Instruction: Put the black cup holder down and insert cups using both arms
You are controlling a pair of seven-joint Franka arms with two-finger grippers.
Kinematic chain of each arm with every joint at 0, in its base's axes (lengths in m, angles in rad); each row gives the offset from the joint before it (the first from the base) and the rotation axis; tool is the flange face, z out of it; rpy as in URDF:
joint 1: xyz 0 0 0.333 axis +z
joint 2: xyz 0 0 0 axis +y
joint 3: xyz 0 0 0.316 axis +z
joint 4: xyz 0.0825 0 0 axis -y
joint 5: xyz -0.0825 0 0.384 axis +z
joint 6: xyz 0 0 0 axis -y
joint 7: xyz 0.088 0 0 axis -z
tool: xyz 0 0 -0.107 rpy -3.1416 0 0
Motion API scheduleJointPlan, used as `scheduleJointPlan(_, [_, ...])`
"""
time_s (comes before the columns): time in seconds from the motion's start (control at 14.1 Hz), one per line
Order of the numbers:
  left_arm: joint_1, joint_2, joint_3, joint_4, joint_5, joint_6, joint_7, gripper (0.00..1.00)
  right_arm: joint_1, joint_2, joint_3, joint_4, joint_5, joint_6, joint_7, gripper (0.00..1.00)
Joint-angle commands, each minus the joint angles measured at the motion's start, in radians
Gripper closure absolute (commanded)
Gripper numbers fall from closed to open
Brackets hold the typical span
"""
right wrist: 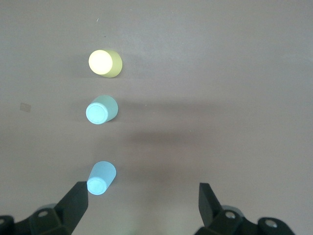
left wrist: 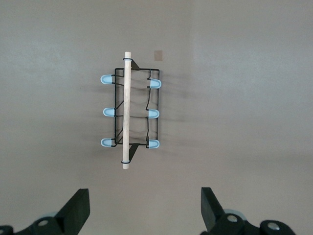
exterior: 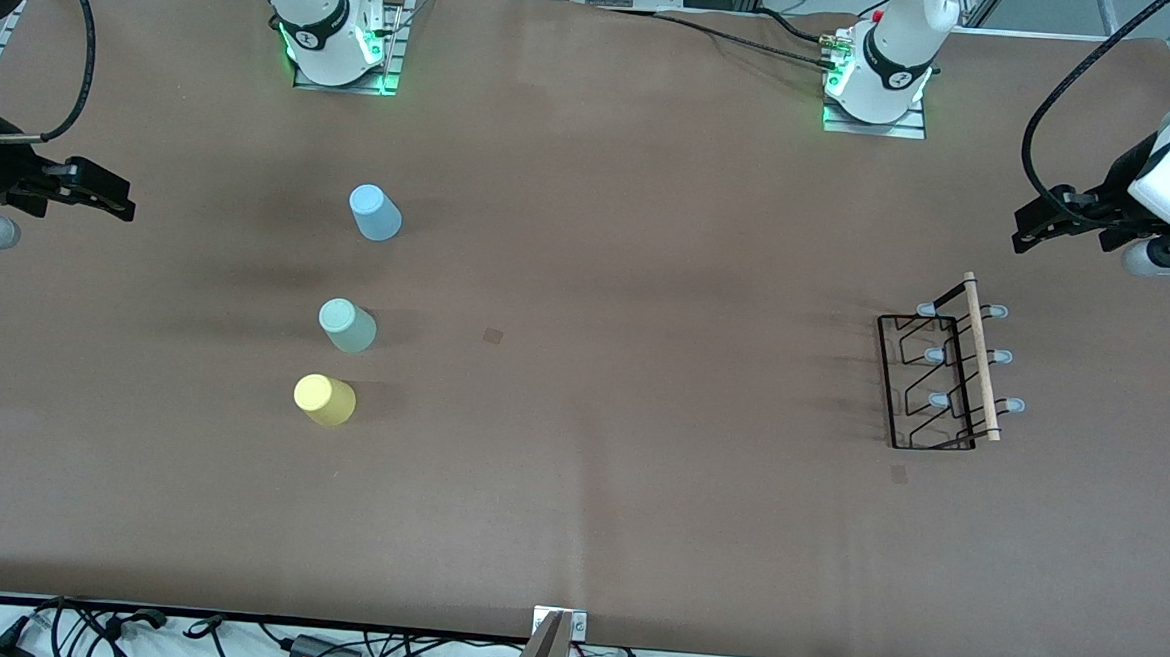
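Rack and three cups on the table, both arms up at the edges.

The rack (exterior: 948, 373) sits at right of the front frame, rod running top to bottom. Cups lined up left of centre: blue (exterior: 375, 212), green (exterior: 347, 325), yellow (exterior: 324, 399), all bottom-up. Left gripper (left wrist: 145, 208) over bare table near the rack, jaws wide; right gripper (right wrist: 143, 205) high over bare table, well left of the blue cup, wide too, both arms cropped.

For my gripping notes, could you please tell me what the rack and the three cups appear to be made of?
The black cup holder looks like thin black-coated metal wire, with a pale, matte rod handle that seems wooden and pale blue tips, perhaps rubber or plastic. The cups look like smooth, opaque pastel plastic with a soft sheen.
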Motion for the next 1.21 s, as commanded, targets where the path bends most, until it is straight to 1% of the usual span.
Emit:
scheduleJointPlan(0.0, [-0.011,0.017,0.014,0.027,-0.017,-0.023,0.009,0.00,-0.011,0.002,0.008,0.003,-0.003,-0.002,-0.016,0.00])
scheduleJointPlan(0.07, [-0.012,0.023,0.014,0.027,-0.017,-0.032,0.011,0.00,-0.011,0.013,0.008,0.003,-0.003,-0.011,-0.021,0.00])
scheduleJointPlan(0.21, [-0.002,0.035,0.015,0.031,-0.019,-0.128,0.015,0.00,-0.006,0.025,0.010,0.001,-0.009,-0.026,-0.030,0.00])
scheduleJointPlan(0.28, [0.002,0.037,0.021,0.031,-0.022,-0.148,0.012,0.00,-0.006,0.027,0.010,0.000,-0.009,-0.035,-0.048,0.00])
scheduleJointPlan(0.43, [0.002,0.081,0.024,0.031,-0.022,-0.153,0.014,0.00,-0.003,0.036,0.010,-0.003,-0.012,-0.066,-0.068,0.00])
scheduleJointPlan(0.64, [0.003,0.099,0.029,0.036,-0.014,-0.153,0.020,0.00,-0.003,0.039,0.011,-0.011,-0.009,-0.066,-0.068,0.00])
scheduleJointPlan(0.78, [0.031,0.151,0.029,0.031,0.026,-0.136,0.022,0.00,0.000,0.039,0.011,-0.017,-0.007,-0.062,-0.067,0.00])
scheduleJointPlan(0.85, [0.034,0.170,0.029,0.027,0.044,-0.108,0.022,0.00,0.000,0.039,0.013,-0.022,-0.006,-0.062,-0.067,0.00])
scheduleJointPlan(0.92, [0.034,0.176,0.029,0.007,0.049,-0.045,0.022,0.00,0.000,0.039,0.013,-0.022,-0.006,-0.063,-0.067,0.00])
scheduleJointPlan(1.14, [0.035,0.176,0.029,-0.105,0.051,0.147,0.050,0.00,-0.006,0.037,0.013,-0.023,-0.006,-0.065,-0.068,0.00])
